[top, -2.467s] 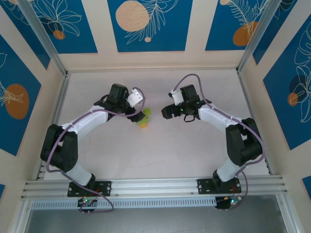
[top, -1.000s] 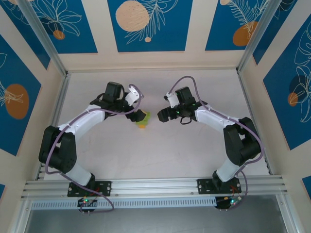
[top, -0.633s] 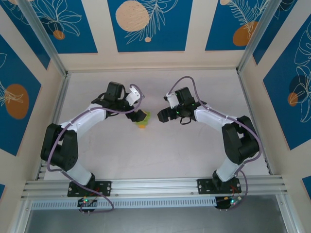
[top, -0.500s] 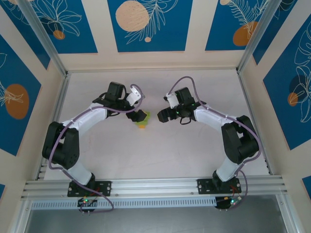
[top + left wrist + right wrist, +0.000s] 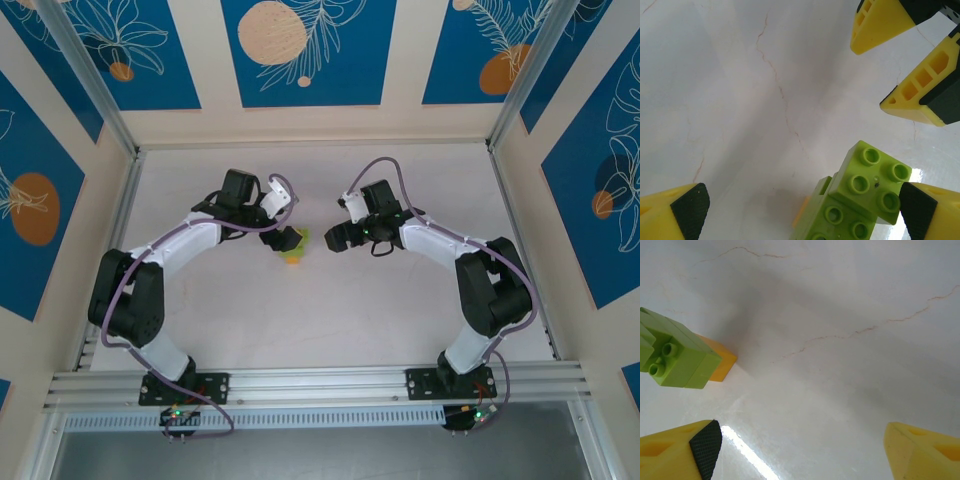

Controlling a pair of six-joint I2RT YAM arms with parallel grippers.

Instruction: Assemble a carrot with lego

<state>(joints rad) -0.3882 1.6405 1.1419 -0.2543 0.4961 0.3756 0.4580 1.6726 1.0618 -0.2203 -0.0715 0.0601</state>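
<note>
At centre of the overhead frame, resting on the pale, veined tabletop (image 5: 400, 300): the carrot (image 5: 294, 245), a lime-green cluster of studded bricks with an orange brick (image 5: 721, 365) peeking out from beneath. Flanked by the left pincer (image 5: 281, 238) on the frame's left and the right pincer (image 5: 333, 237) on the frame's right, tips facing each other across it.

Left pincer: released, spread wide, nothing clamped. From its wrist camera, carrot at lower right of frame, between the two yellow fingers (image 5: 670, 220) but crowded toward the right-hand one. Hard to tell whether touching the black pad (image 5: 917, 215) there. Well apart from the finger at lower left.

Right pincer: likewise released, gaping over bare tabletop. From its wrist camera, carrot at the left edge of frame, above the left-hand finger and outside the gap. In the left wrist frame, its two yellow tips at upper right, apart from the green bricks.
</note>
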